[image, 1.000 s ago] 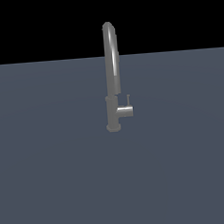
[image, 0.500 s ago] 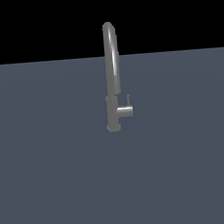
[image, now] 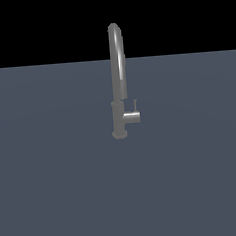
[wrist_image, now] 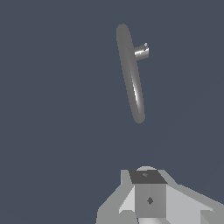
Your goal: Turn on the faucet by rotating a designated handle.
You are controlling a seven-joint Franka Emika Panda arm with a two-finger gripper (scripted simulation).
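Observation:
The faucet (image: 118,85) stands upright on the dark grey surface, with its tall arched spout and thicker base. The handle (image: 133,116) is a short horizontal stub on the base, pointing to the exterior view's right, with a thin lever rod rising from it. The wrist view looks down on the faucet's spout (wrist_image: 131,74), with the handle (wrist_image: 141,51) jutting out beside it. My gripper (wrist_image: 146,177) shows only in the wrist view. Its fingers read as one block with no gap, holding nothing. It is well apart from the faucet. The arm is out of the exterior view.
The flat dark grey surface (image: 55,185) spreads all around the faucet, under a black background. Nothing else stands on it.

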